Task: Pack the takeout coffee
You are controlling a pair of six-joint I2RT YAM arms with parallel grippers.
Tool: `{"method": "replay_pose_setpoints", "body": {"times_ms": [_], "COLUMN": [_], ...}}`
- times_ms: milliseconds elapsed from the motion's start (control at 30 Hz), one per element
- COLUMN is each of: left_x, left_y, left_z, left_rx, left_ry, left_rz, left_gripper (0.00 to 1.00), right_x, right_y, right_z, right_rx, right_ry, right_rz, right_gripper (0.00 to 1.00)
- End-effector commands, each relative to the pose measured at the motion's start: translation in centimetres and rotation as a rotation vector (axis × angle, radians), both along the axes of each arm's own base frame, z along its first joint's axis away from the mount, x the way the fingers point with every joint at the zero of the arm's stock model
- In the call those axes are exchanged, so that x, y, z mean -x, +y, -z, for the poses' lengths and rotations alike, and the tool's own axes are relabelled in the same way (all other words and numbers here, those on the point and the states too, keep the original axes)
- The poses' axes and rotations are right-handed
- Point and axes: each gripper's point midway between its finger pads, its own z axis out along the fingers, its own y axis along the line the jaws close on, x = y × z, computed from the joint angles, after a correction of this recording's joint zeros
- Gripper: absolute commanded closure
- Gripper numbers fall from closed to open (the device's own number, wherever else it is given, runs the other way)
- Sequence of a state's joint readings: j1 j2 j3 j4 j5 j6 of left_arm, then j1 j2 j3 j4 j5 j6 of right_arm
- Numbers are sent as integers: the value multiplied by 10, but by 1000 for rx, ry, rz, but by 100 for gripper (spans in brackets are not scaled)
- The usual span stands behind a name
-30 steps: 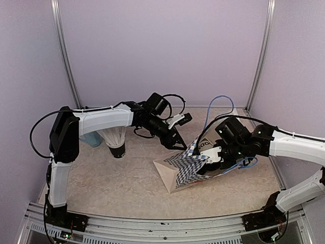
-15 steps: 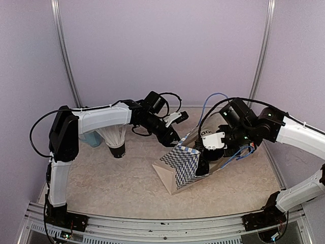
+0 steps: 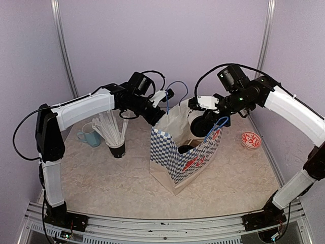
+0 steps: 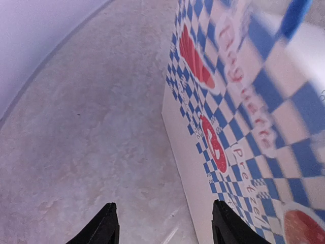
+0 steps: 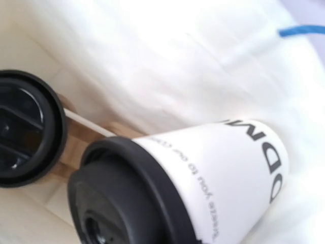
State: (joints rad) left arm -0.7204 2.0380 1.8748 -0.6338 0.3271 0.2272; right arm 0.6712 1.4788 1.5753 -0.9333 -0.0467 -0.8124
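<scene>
The right end effector (image 3: 202,122) is narrowed around the tilted cup (image 5: 223,168), gripping its white wall. Its own fingers do not show in the wrist view, so the exact contact line is my best reading. The cup hangs in the mouth of the paper bag (image 3: 172,162) at the bag's 1 o'clock corner. It leans well off upright, with its black lid towards the wrist camera. Below it, at about 9 o'clock in the wrist view, the packed cup (image 5: 20,127) already stands on the bag floor, lid up.

The left end effector (image 4: 165,229) stands wide with nothing between its fingers, just beside the bag's outer wall at the rim's 11 o'clock corner, under the blue handle (image 3: 170,94).

A cup like this probably has thin, soft paper walls that dent under a hard squeeze. Whether it holds liquid cannot be told, so I would treat it as heavy and sloshing. The coated paper is smooth and the lid is only pressed on, so pushing on the lid could pop it off. The best hold is a moderate one across the mid-wall, below the lid rim. The cup should be brought upright before it is set down beside the other. The bag is light, stiff paper and may tip or slide on the worktop (image 3: 101,178).
</scene>
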Motion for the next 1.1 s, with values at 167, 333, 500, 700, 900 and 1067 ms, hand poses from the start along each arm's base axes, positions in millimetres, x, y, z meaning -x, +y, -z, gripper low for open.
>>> {"method": "replay_pose_setpoints", "body": {"times_ms": [167,333,500,700,900,1067], "left_x": [-17,-12,17,44,51,52], "left_y": [65,84,78,56,39,36], "left_z": [-122,-166,-197,-197,-185,-179], "left_rx": [74,144,213,210,194,189], "left_ry": [-220,-279,-315,-324,-320,-320], "left_rz": [-314,-409,-393,-354,-323,-306], "left_gripper": [35,34,33,32,32,32], "right_x": [10,-4,-17,-40,-21,21], "right_y": [16,9,-29,-115,-178,-182], "right_z": [-53,-116,-153,-121,-32,30], "right_rx": [-298,-466,-562,-631,-689,-621], "right_ry": [245,197,146,262,631,767], "right_rz": [-24,-27,40,301,526,595], "right_gripper": [100,100,100,100,100,100]}}
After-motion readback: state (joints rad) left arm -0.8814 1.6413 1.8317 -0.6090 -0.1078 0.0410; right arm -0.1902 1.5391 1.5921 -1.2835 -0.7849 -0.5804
